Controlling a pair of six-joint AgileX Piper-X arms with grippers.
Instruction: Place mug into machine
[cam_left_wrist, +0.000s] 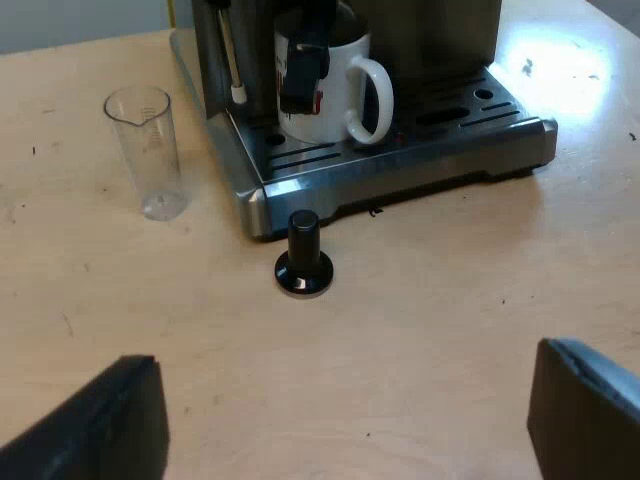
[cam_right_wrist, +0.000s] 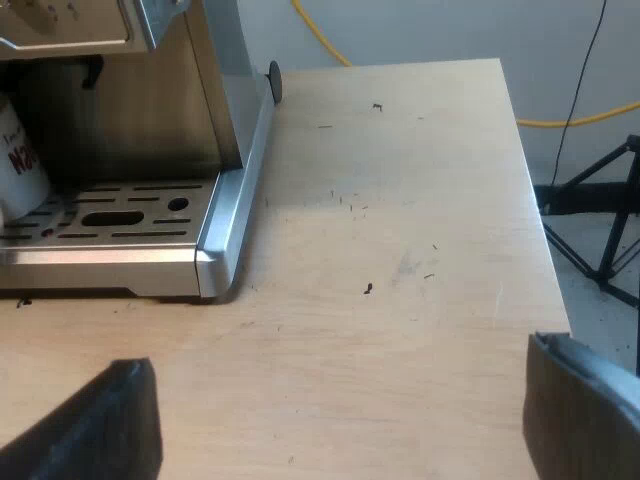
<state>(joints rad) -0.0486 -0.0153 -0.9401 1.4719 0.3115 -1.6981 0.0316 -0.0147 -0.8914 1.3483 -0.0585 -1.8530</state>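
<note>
Pale wooden table (cam_left_wrist: 450, 300), scuffed and dotted with dark specks, carries everything. A coffee machine (cam_left_wrist: 400, 160) stands on it, and the white mug (cam_left_wrist: 335, 90) sits on the machine's slotted metal tray, handle turned outward, with a dark shape hanging in front of it that I cannot identify.

The left wrist view takes in a clear measuring glass (cam_left_wrist: 148, 150) standing upright near the tray's corner and a tamper (cam_left_wrist: 303, 260) with a black knob just beside the tray's front edge, apart from the glass. The left gripper (cam_left_wrist: 345, 365) hovers over bare wood, fingers spread wide and holding nothing.

The right wrist view takes in the table's far edge, a plain pale wall, a yellow cable (cam_right_wrist: 320, 40) and black tripod legs (cam_right_wrist: 600, 200) beyond it. The right gripper (cam_right_wrist: 342, 358) is likewise spread wide and holding nothing.
</note>
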